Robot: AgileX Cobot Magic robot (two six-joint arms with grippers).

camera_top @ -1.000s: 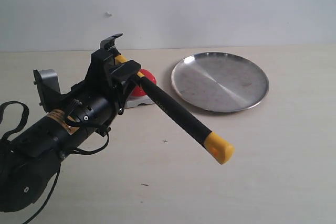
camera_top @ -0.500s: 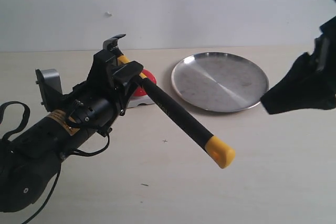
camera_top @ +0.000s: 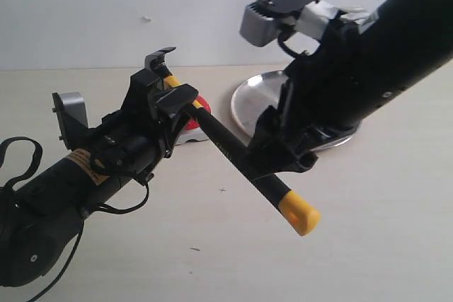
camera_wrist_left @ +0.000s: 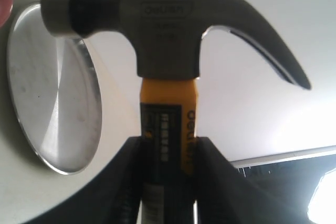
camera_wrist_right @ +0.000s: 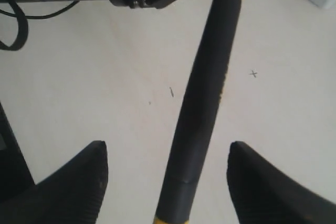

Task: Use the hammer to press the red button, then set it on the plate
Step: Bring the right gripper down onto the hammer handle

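Observation:
My left gripper (camera_top: 170, 76) is shut on the hammer (camera_top: 233, 157) just below its dark steel head (camera_wrist_left: 168, 30), at the yellow band. The black handle slopes down toward the front, ending in the yellow tip (camera_top: 299, 213), above the table. My right gripper (camera_top: 276, 164) is open, with one finger on each side of the handle (camera_wrist_right: 207, 98) near its yellow end and a gap on both sides. The red button (camera_top: 190, 124) sits on the table behind the left gripper, partly hidden. The silver plate (camera_top: 255, 100) lies to its right, mostly covered by the right arm.
The left arm (camera_top: 64, 182) fills the lower left of the exterior view, with a black cable loop (camera_top: 14, 157) beside it. The right arm (camera_top: 382, 54) crosses in from the upper right. A pale wall runs behind the table.
The right arm has swept in from the right, over the plate, and its open fingers now straddle the hammer handle. The left gripper and hammer have barely shifted.

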